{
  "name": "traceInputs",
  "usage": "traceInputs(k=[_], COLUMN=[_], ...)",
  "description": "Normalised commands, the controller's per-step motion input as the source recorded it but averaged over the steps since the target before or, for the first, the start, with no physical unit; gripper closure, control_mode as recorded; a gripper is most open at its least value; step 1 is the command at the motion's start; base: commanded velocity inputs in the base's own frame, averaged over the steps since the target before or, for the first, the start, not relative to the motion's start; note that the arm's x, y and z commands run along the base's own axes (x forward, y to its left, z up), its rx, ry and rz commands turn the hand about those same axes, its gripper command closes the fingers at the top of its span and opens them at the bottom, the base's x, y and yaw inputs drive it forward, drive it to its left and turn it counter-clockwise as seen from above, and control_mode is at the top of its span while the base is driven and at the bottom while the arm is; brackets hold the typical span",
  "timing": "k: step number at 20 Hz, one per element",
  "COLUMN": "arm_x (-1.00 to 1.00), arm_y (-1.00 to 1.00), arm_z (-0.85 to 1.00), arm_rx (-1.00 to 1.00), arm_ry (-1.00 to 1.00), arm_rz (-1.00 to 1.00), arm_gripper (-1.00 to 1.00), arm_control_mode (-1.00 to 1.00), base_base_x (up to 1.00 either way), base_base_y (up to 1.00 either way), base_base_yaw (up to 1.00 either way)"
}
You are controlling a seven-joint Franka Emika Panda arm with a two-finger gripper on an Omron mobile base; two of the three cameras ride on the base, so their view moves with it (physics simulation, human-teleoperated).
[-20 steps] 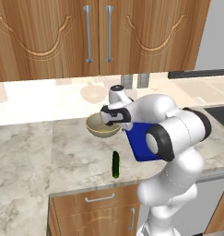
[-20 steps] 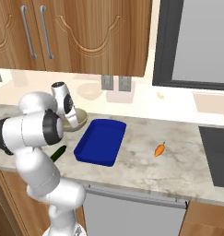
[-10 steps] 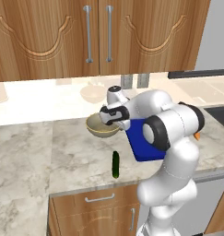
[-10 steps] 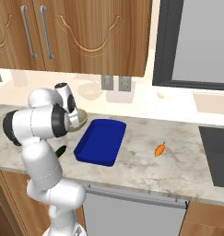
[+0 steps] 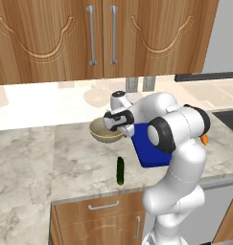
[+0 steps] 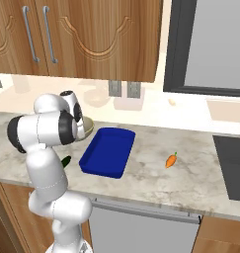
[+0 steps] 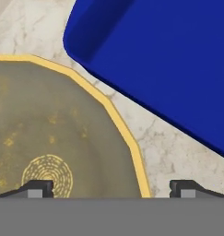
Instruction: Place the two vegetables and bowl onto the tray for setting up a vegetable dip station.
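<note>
Two finger tips [image 7: 39, 187] stood wide apart at the bottom of the hand view, one over the inside of the bowl [image 7: 49, 138], the other past its yellow rim over bare marble; nothing gripped between them. Fingers [image 5: 119, 125] hovered at the bowl's right edge in the left base view, straddling the rim. Left a narrow strip of bare desk [image 7: 150, 133] between bowl rim and the near corner of the blue tray [image 7: 178, 55]; the two close but apart. Sat near the middle of the desk, that tray [image 6: 107, 151], with open marble to its right. Lay on that open stretch well apart from the tray, a small orange vegetable [image 6: 171, 160]. Lay near the front edge of the desk, a dark green cucumber [image 5: 120, 170], in front of the bowl and apart from it. Largely hidden behind the arm in the right base view: bowl [image 6: 88, 127] and cucumber [image 6: 65, 161]. Cut off by the frame in the hand view: most of the bowl and the tray.
</note>
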Motion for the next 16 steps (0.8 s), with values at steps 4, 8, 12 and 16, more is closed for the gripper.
traceInputs(k=[4, 8, 12, 16], arm_x=[-0.05, 0.00, 0.00, 0.00], arm_y=[0.00, 0.01, 0.01, 0.06], arm_z=[-0.18, -0.23, -0.15, -0.11], arm_rx=[0.00, 0.02, 0.03, 0.01], arm_ry=[0.00, -0.01, 0.00, -0.01], arm_rz=[-0.03, -0.02, 0.00, 0.00], arm_gripper=[-1.00, -1.00, -1.00, 1.00], arm_control_mode=[-1.00, -1.00, -1.00, -1.00], base_base_x=[0.00, 0.00, 0.00, 0.00], base_base_y=[0.00, 0.00, 0.00, 0.00], base_base_yaw=[0.00, 0.00, 0.00, 0.00])
